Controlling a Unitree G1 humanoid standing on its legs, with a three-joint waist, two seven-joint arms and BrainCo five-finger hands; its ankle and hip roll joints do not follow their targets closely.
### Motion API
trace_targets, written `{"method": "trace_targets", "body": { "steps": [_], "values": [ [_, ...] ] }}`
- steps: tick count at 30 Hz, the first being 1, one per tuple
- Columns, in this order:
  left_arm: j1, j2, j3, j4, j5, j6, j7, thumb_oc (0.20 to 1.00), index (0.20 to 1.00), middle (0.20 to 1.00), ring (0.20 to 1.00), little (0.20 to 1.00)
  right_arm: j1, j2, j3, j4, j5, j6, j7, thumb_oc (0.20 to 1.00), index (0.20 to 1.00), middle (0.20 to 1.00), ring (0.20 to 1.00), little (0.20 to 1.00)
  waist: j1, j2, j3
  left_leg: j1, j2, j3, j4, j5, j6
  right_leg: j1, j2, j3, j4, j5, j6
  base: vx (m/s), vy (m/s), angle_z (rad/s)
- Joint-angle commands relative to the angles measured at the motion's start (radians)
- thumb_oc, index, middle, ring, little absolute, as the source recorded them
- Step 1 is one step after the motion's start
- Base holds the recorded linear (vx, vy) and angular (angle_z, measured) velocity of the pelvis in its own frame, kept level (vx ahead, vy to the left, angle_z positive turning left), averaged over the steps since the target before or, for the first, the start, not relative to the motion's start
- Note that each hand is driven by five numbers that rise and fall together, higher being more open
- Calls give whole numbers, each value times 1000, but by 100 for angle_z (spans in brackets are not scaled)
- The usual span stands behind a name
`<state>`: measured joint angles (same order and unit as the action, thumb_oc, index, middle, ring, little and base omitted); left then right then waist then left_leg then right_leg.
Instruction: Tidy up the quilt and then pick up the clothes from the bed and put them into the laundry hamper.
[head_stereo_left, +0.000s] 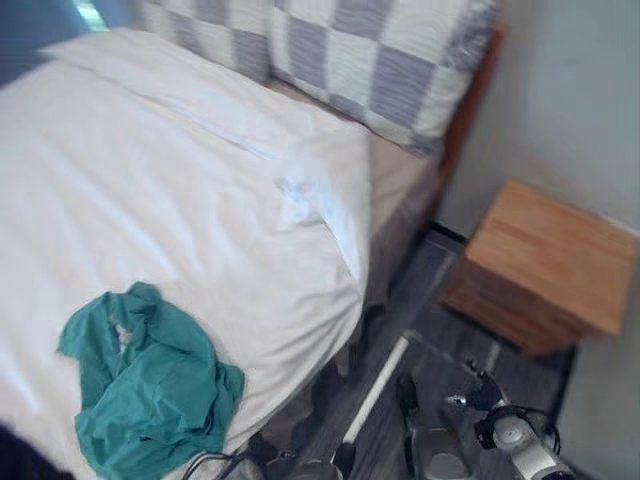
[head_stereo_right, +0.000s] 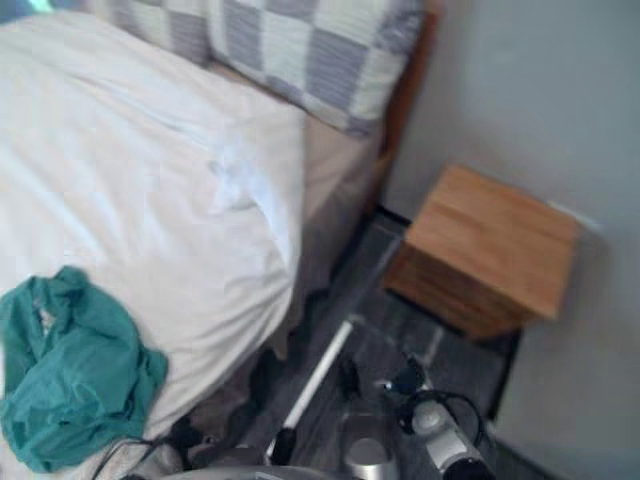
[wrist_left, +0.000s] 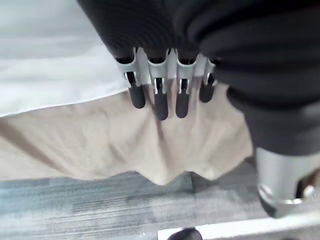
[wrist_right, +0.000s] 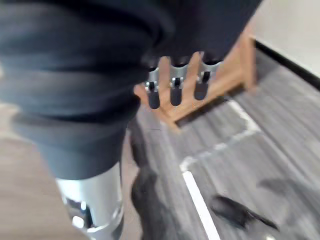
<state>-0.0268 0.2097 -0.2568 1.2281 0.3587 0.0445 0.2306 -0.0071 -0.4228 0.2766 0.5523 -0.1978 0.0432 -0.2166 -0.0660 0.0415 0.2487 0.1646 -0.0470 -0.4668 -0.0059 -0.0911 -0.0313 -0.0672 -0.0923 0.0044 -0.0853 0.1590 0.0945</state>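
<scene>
We judge the quilt (head_stereo_left: 180, 190) already lies spread on the bed (head_stereo_left: 400, 190), though its far right corner is folded back. Our left hand (wrist_left: 160, 85) and right hand (wrist_right: 175, 85) hang with fingers straight, holding nothing. Next we must reach the quilt's folded corner. A wooden nightstand (head_stereo_left: 540, 265) stands right, on the grey floor (head_stereo_left: 440, 290).

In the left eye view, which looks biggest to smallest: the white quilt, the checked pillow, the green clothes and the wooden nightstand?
1. White quilt, by far.
2. Checked pillow.
3. Green clothes and wooden nightstand look about alike, and the clothes lie nearer the camera, so I won't rank them.
</scene>
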Motion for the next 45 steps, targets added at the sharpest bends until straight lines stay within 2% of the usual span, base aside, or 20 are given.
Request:
{"method": "trace_targets", "body": {
  "steps": [1,3,4,5,7,8,10,12,14,15,17,20,22,23,29,32,41,42,43,45],
  "values": [
    [34,90,-1,-32,-3,19,41,1000,1000,1000,1000,1000,-51,-77,-82,-156,-39,-66,-76,1000,1000,1000,1000,1000,31,-58,-18,-40,151,253,186,-91,-82,-76,-104,-27,83,-101,144,149,-168,110],
    [35,86,-11,-56,5,18,34,1000,1000,1000,1000,1000,-60,-129,-136,-194,-47,-56,-115,1000,1000,1000,1000,1000,29,-59,-14,-128,199,430,258,-32,-97,-8,-143,-130,71,-125,136,5,-145,161],
    [34,86,-12,-56,5,18,34,1000,1000,1000,1000,1000,-60,-130,-137,-195,-47,-55,-115,1000,1000,1000,1000,1000,27,-61,-15,-134,196,428,257,-26,-97,-11,-146,-132,70,-121,135,-104,-244,206],
    [30,102,-13,-91,20,26,25,1000,1000,1000,1000,1000,-69,-172,-195,-247,-59,-41,-148,1000,1000,1000,1000,1000,29,-75,-18,-190,223,637,332,-48,-76,50,-153,-226,57,-153,115,-112,-245,144],
    [29,112,-14,-121,26,29,24,1000,1000,1000,1000,1000,-75,-224,-257,-276,-84,-30,-170,1000,1000,1000,1000,1000,38,-81,-20,-260,183,707,345,-35,-66,60,-150,-282,84,-183,93,-110,-235,168],
    [23,104,-30,-111,44,24,5,1000,1000,1000,1000,1000,-69,-248,-301,-260,-82,-24,-186,1000,1000,1000,1000,1000,30,-73,-29,-232,219,799,281,-34,-62,78,-152,-347,109,-204,98,-54,-109,164],
    [22,118,-49,-124,52,26,-25,1000,1000,1000,1000,1000,-86,-303,-323,-253,-106,0,-188,1000,1000,1000,1000,1000,35,-72,-34,-189,194,790,192,-36,-47,59,-162,-384,189,-197,95,15,-20,203],
    [5,131,-73,-102,81,29,-47,1000,1000,1000,1000,1000,-103,-340,-366,-234,-111,9,-191,1000,1000,1000,1000,1000,31,-89,-24,-176,191,762,148,-29,-48,21,-199,-411,303,-173,122,-17,-45,125],
    [0,152,-89,-94,92,37,-53,1000,1000,1000,1000,1000,-172,-376,-332,-186,-112,21,-188,1000,1000,1000,1000,1000,22,-96,-2,-183,191,726,127,-19,-39,-57,-199,-314,404,-125,166,-47,-102,113],
    [-4,162,-94,-86,98,33,-53,1000,1000,1000,1000,1000,-199,-400,-314,-144,-116,24,-192,1000,1000,1000,1000,1000,22,-94,2,-183,197,710,112,-12,-44,-77,-172,-246,399,-143,167,1,-145,122],
    [-17,183,-107,-83,98,19,-51,1000,1000,1000,1000,1000,-259,-447,-281,-55,-111,36,-191,1000,1000,1000,1000,1000,34,-93,4,-185,202,676,92,-5,-59,-70,-170,-156,297,-174,167,40,-170,37],
    [-33,209,-126,-52,101,8,-55,1000,1000,1000,1000,1000,-359,-495,-228,76,-79,46,-190,1000,1000,1000,1000,1000,36,-102,10,-180,219,625,80,-6,-92,-78,-222,-74,166,-137,167,111,-273,22],
    [-35,217,-130,-43,103,4,-48,1000,1000,1000,1000,1000,-387,-512,-211,101,-71,41,-190,1000,1000,1000,1000,1000,38,-109,12,-182,222,620,92,-14,-100,-62,-228,-78,129,-129,167,42,-245,62],
    [-40,233,-132,-47,89,-6,-31,1000,1000,1000,1000,1000,-506,-526,-152,173,-59,50,-191,1000,1000,1000,1000,1000,60,-107,25,-220,232,606,118,4,-122,-58,-233,-105,99,-104,167,-35,-275,66],
    [-49,230,-134,-65,50,-12,7,1000,1000,1000,1000,1000,-702,-588,-48,207,-39,47,-207,1000,1000,1000,1000,1000,65,-62,79,-278,268,597,78,72,-142,-139,-202,-103,132,-112,167,-83,-100,29],
    [-98,230,-175,-74,41,-16,16,1000,1000,1000,1000,1000,-912,-646,114,193,-30,16,-199,1000,1000,1000,1000,1000,60,-27,139,-326,309,608,-5,158,-170,-224,-170,-123,160,-124,166,-110,-97,-22],
    [-130,200,-194,-107,1,-22,33,1000,1000,1000,1000,1000,-1061,-665,295,200,-16,-23,-166,1000,1000,1000,1000,1000,70,-7,212,-398,351,612,-50,226,-188,-372,-135,-123,256,-144,155,-80,-66,-7],
    [-132,197,-197,-104,0,-22,32,1000,1000,1000,1000,1000,-1064,-660,313,232,-16,-25,-155,956,956,956,956,956,70,-6,218,-405,353,611,-46,227,-189,-381,-134,-122,265,-147,153,-66,-36,0],
    [-134,195,-200,-101,2,-21,32,1000,1000,1000,1000,1000,-1063,-657,326,265,-17,-23,-142,200,200,200,200,200,68,-8,225,-410,354,611,-40,226,-189,-390,-134,-123,276,-149,152,-44,-29,0],
    [-143,189,-207,-92,4,-19,35,1000,1000,1000,1000,1000,-1059,-637,328,342,-8,-17,-135,200,200,200,200,200,65,-9,233,-415,354,612,-27,225,-188,-392,-134,-124,285,-152,149,-47,0,0]
  ]
}}
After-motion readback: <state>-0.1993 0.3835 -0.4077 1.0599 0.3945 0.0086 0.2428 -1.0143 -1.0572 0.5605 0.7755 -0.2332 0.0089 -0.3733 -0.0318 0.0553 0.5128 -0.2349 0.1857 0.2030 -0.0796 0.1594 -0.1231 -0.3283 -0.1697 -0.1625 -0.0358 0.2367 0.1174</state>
